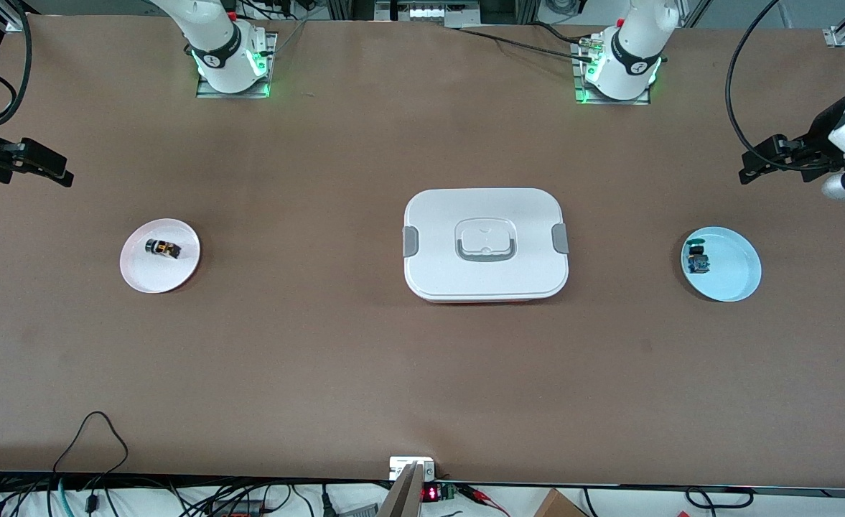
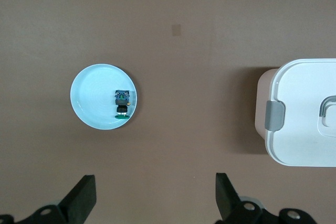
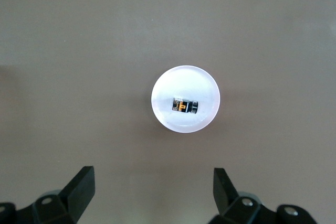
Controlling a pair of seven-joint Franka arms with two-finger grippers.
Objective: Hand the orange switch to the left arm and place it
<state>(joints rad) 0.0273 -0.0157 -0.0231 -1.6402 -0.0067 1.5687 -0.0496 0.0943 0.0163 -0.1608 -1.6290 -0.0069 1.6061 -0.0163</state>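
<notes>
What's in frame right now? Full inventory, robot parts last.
orange switch: 1, black with orange body, lying on the pink plate
pink plate: 1, pale pink, toward the right arm's end of the table
box: 1, white with grey clips, lid on, mid-table between the two plates
blue plate: 1, light blue, toward the left arm's end of the table
blue-and-green component: 1, on the blue plate near its rim
right gripper: 1, black, open, empty, over bare table by the pink plate's end
left gripper: 1, black, open, empty, over bare table by the blue plate's end
</notes>
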